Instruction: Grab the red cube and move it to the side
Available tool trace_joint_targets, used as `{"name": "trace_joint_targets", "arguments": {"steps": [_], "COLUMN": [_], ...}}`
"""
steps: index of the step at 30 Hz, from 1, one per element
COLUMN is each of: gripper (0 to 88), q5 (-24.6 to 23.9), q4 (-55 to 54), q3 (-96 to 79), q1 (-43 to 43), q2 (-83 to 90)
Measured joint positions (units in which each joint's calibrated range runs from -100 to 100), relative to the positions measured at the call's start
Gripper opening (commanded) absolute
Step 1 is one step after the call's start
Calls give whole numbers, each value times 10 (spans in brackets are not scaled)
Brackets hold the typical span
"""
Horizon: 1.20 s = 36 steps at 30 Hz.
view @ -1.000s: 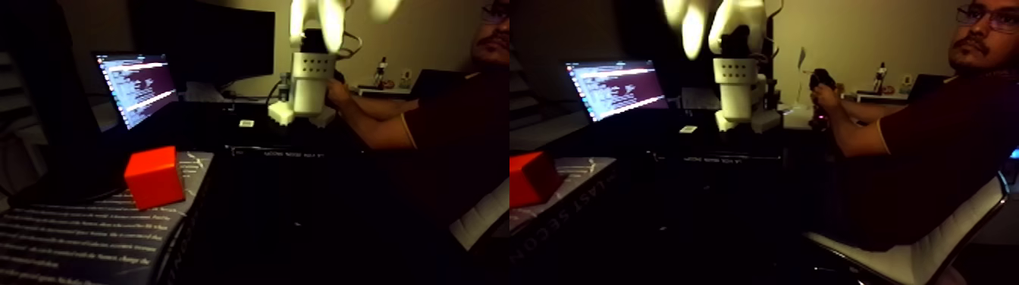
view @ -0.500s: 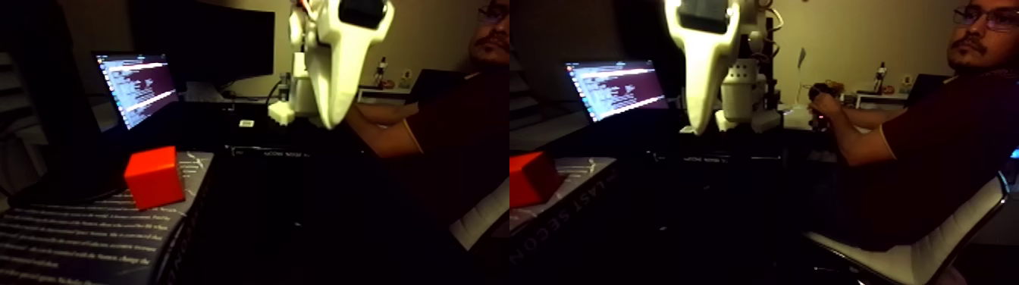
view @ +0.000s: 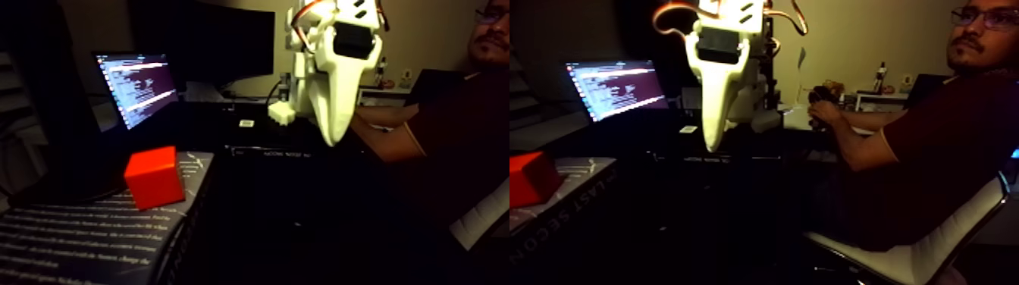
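Although the room was dim, the red cube (view: pixel 155 177) was plainly seen resting on the cover of a book (view: pixel 98 235) at the left of the fixed view, with one corner turned toward the camera and nothing touching it. It was judged to be light and rigid, a matte solid with flat faces and sharp edges, so little slipping or crushing was to be expected. A hold across two opposite upright faces, near mid-height, was judged best, since the edges would give the fingers no seat (the cube's turned pose would call for some wrist rotation). The book's surface looked smooth and printed with pale lines of text, and the cube might slide on it if pushed. The gripper (view: pixel 331 140), of glossy white plastic tapering to a point, hung well apart from the cube, up and to its right, pointing down. Its jaws appeared pressed together, no gap being visible between them. A laptop (view: pixel 136 85) glowed behind, and a person (view: pixel 447 114) sat at the right.
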<state>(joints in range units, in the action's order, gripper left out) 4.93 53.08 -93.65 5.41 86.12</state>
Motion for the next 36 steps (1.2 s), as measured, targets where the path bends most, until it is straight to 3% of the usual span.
{"name": "trace_joint_targets", "arguments": {"steps": [13,36], "gripper": [7,12], "q5": [-2,-2], "q4": [121,130], "q3": [-11,-13], "q1": [0,0], "q2": [122,132]}}
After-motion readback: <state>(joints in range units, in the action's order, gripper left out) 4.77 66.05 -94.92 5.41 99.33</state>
